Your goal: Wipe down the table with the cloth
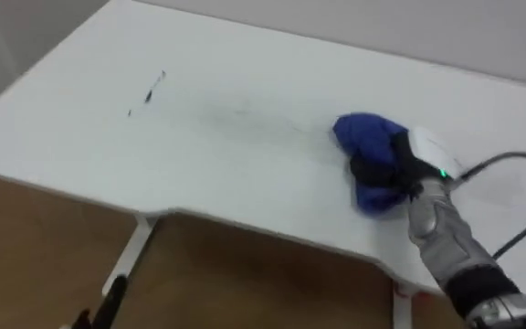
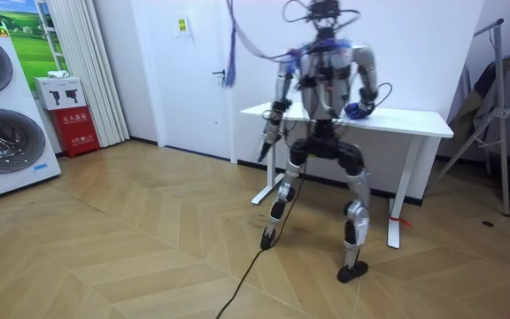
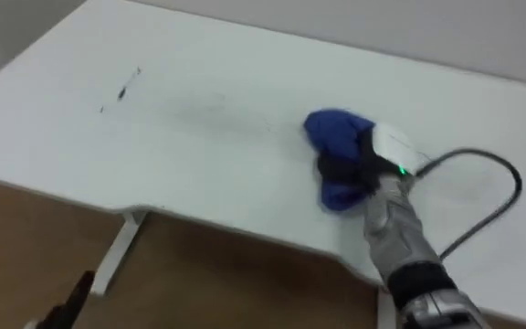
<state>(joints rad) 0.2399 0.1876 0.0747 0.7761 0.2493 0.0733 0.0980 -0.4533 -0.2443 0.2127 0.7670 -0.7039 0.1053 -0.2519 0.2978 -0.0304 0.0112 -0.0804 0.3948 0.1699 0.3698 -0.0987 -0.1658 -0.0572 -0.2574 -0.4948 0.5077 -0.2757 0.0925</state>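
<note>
Cloth (image 1: 363,137), blue, bunched, apparently gripped by right hand (image 1: 398,166).

I'm at the table's (image 1: 245,64) front edge. Cloth (image 1: 363,135) lies on the right part of the top, near the front edge, with my right hand (image 1: 398,166) on it from the right. Marks (image 1: 151,90) far left, well apart from the cloth. My left hand (image 1: 108,306) is below the front edge, left side.

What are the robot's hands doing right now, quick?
Right hand: closed on the blue cloth, on the white table.
Left hand: hangs at the robot's side; open.
</note>
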